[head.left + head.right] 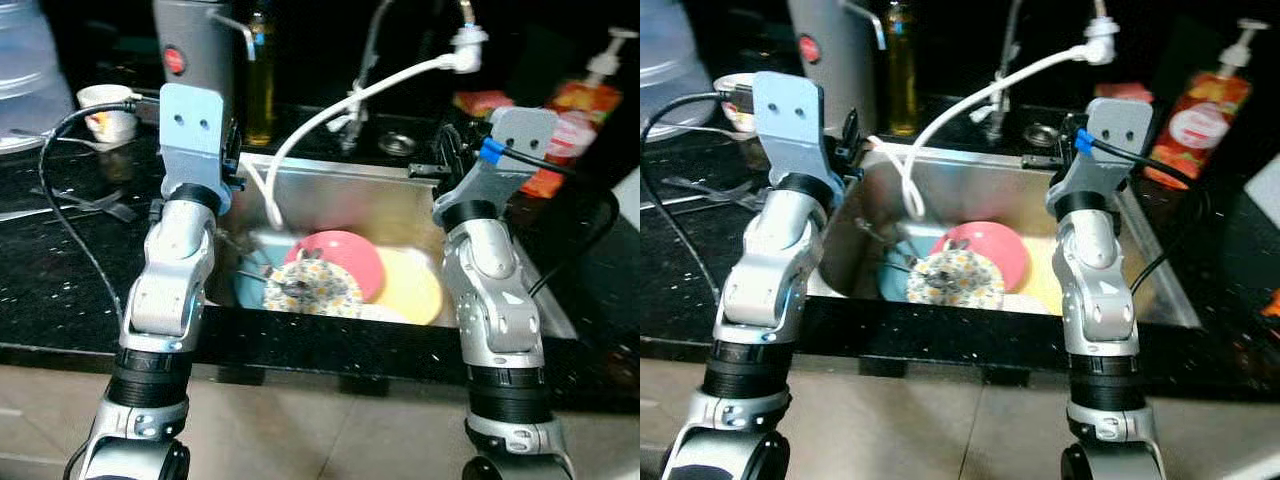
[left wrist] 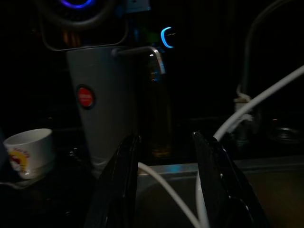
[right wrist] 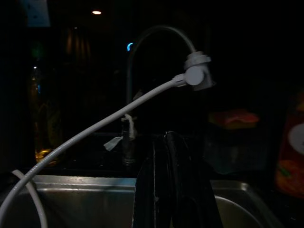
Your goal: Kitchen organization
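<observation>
Black stone bench [image 1: 60, 290] wraps a steel sink [image 1: 400, 205], robot squared up at its front edge. Nearest in the sink: floral plate [image 1: 312, 287] leaning on a pink plate [image 1: 345, 255], yellow plate [image 1: 410, 285] toward the right wall, blue dish [image 1: 248, 285] toward the left with some cutlery on the stack. Looks like a dirty pile left to be sorted, so that's the task's work.

Both arms raised over the sink's near corners, neither touching a dish. Left claw [image 2: 166, 185] fingers apart, aimed across the left rim at the kettle [image 2: 102, 109] and oil bottle [image 2: 159, 114]. Right claw [image 3: 171, 185] fingers pressed together, nothing between them, aimed at the back wall and tap [image 3: 156, 47].

White hose [image 1: 330, 115] droops from the tap head into the sink's left side, likely parked there for rinsing; it may snag a reach to the plates.

Far edge: cup [image 1: 108, 110] at the bench's left back, soap bottle [image 1: 595, 90] at the right back.
</observation>
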Available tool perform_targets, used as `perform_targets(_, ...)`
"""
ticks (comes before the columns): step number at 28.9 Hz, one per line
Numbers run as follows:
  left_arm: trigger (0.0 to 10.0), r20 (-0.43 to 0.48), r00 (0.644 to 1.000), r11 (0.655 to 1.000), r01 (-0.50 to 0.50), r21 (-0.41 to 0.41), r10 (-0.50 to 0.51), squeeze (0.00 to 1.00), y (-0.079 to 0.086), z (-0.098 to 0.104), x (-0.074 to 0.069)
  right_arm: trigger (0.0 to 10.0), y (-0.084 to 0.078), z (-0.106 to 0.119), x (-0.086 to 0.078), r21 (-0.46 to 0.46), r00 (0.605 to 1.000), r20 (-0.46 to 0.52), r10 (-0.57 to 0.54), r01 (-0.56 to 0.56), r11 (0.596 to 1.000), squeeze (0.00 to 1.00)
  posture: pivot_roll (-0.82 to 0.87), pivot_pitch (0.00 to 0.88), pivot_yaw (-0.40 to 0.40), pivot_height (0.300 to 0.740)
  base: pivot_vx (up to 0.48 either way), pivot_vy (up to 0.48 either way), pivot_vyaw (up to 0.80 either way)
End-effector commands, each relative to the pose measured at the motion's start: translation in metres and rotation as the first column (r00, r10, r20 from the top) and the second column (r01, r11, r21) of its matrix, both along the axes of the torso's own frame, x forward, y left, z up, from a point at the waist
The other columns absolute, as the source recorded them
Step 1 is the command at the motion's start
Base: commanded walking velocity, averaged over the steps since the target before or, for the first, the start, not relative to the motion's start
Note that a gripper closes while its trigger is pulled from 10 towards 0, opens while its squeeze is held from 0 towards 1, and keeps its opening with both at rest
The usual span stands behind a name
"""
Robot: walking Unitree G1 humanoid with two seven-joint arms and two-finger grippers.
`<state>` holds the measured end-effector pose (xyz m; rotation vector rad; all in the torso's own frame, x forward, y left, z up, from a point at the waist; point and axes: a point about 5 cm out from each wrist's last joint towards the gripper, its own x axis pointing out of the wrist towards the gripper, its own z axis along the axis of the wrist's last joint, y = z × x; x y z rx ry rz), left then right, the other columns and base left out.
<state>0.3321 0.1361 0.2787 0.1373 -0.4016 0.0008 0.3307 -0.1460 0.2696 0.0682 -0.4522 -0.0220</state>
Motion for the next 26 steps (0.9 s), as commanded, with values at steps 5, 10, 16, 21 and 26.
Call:
perform_targets(5, 10.0, -0.019, 1.000, 1.000, -0.005, 0.008, 0.005, 0.00, 0.001, -0.002, 0.002, 10.0, 0.000, 0.000, -0.002, -0.001, 1.000, -0.001, 0.001, -0.001, 1.000, 0.00, 0.17, 0.000, -0.094, 0.740, 0.000, 0.000, 0.00)
perform_targets(10, 10.0, -0.065, 0.998, 1.000, -0.015, 0.011, 0.016, 0.00, 0.003, -0.006, 0.003, 10.0, 0.001, 0.000, -0.002, -0.004, 1.000, -0.004, 0.004, -0.004, 1.000, 0.00, 0.18, 0.000, -0.093, 0.740, 0.000, 0.000, 0.00)
perform_targets(16, 10.0, -0.277, 0.955, 0.988, -0.074, 0.133, 0.109, 0.00, 0.014, -0.014, 0.009, 10.0, 0.001, -0.005, -0.001, -0.031, 0.998, -0.051, 0.028, -0.030, 0.999, 0.00, 0.20, 0.000, -0.093, 0.740, 0.000, 0.000, 0.00)
perform_targets(21, 10.0, -0.308, 0.935, 0.983, -0.151, 0.103, 0.176, 0.00, 0.028, -0.002, 0.007, 10.0, 0.003, -0.016, 0.005, -0.033, 0.985, -0.166, 0.054, -0.060, 0.998, 0.00, 0.21, 0.006, -0.095, 0.740, 0.000, 0.000, 0.00)
perform_targets(26, 10.0, -0.377, 0.889, 0.964, -0.264, 0.042, 0.260, 0.00, 0.045, -0.010, 0.011, 10.0, 0.012, -0.021, 0.007, -0.013, 0.969, -0.212, 0.130, -0.136, 0.991, 0.00, 0.21, 0.010, -0.099, 0.740, 0.000, 0.000, 0.00)
